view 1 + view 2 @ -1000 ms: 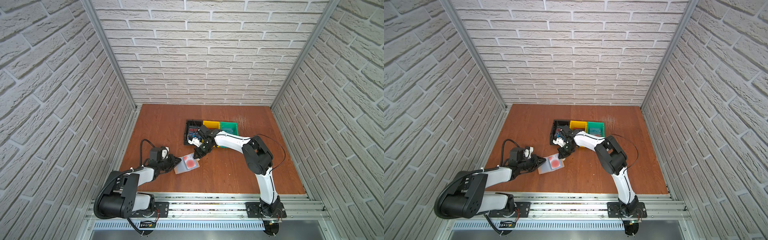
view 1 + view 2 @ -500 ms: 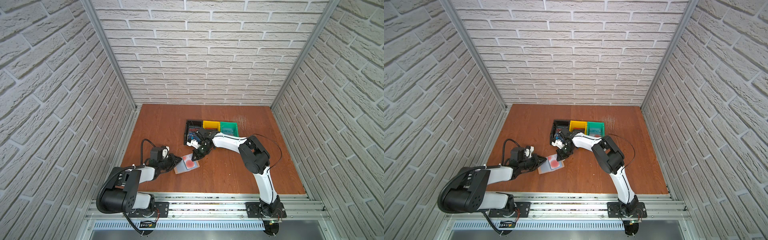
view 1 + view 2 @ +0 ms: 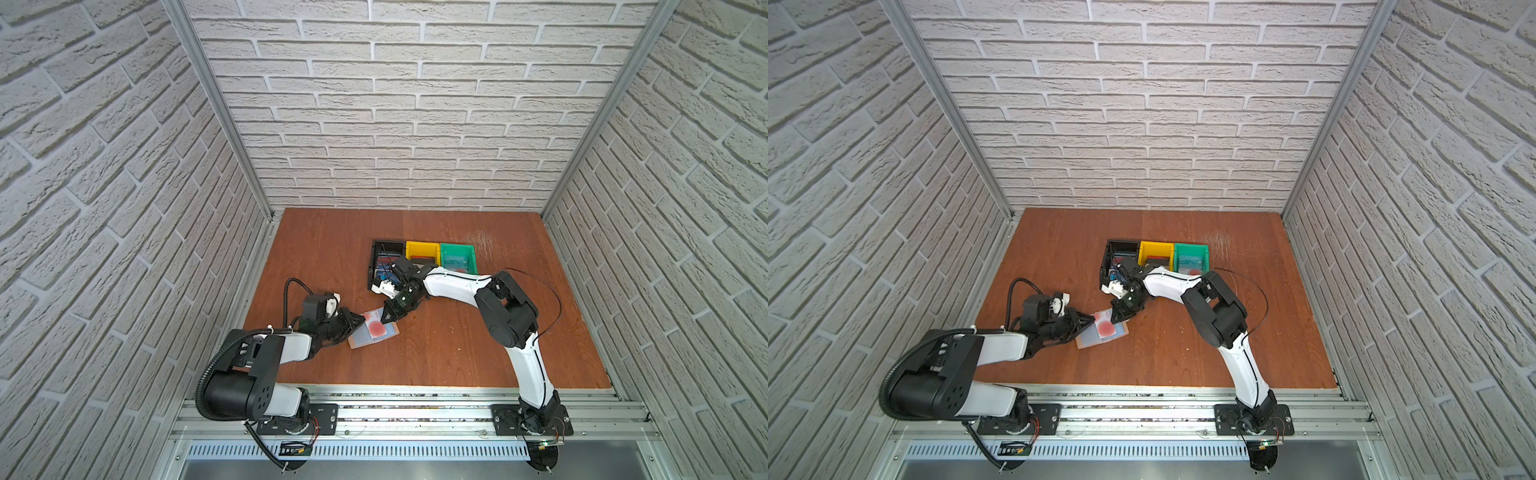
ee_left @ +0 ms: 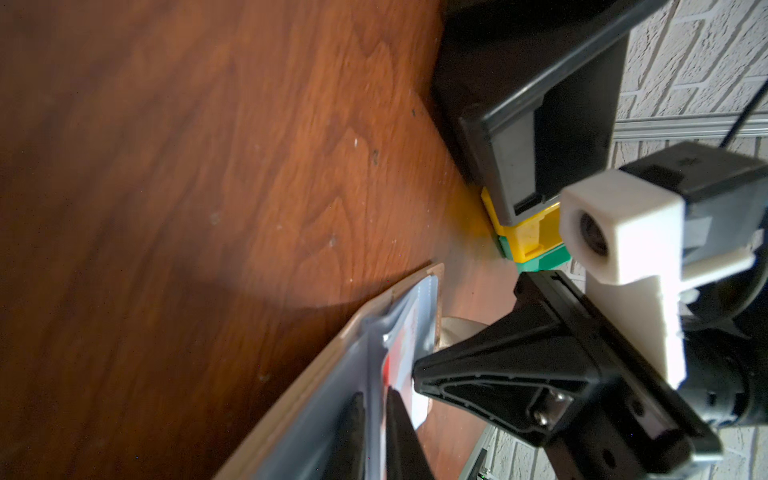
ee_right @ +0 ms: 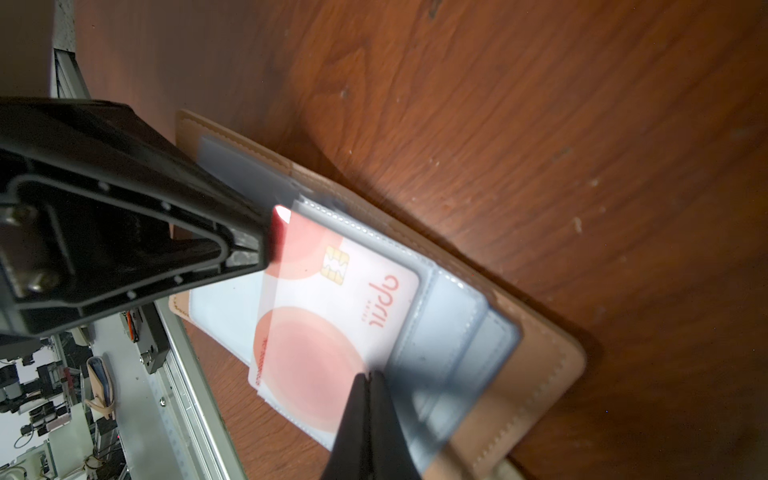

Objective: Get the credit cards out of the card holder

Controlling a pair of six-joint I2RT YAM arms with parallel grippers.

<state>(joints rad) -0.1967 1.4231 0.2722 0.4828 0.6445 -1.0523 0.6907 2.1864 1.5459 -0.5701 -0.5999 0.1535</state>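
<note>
Card holder (image 3: pixel 360 340) lay open on desk (image 3: pixel 457 353), mid-left, long side running L-R, a bit tilted. Pale card (image 5: pixel 332 299) sat in a clear sleeve (image 5: pixel 457 332). L end effector (image 3: pixel 360 323) pinched a sleeve. R end effector (image 3: pixel 384 321) was clenched, tips at card's edge. Black bin (image 3: pixel 376 249), yellow bin (image 3: pixel 422 248) & green bin (image 3: pixel 457 249) behind held cards. Lots of free desk on the R.

Lots of bare wooden table (image 3: pixel 449 353) on the near side and to the right of the open card holder (image 3: pixel 368 340), black bin (image 3: pixel 376 255), yellow bin (image 3: pixel 422 249) and green bin (image 3: pixel 457 254) in a row behind it, left gripper (image 3: pixel 362 322) and right gripper (image 3: pixel 385 321) crowd its left and back edges
</note>
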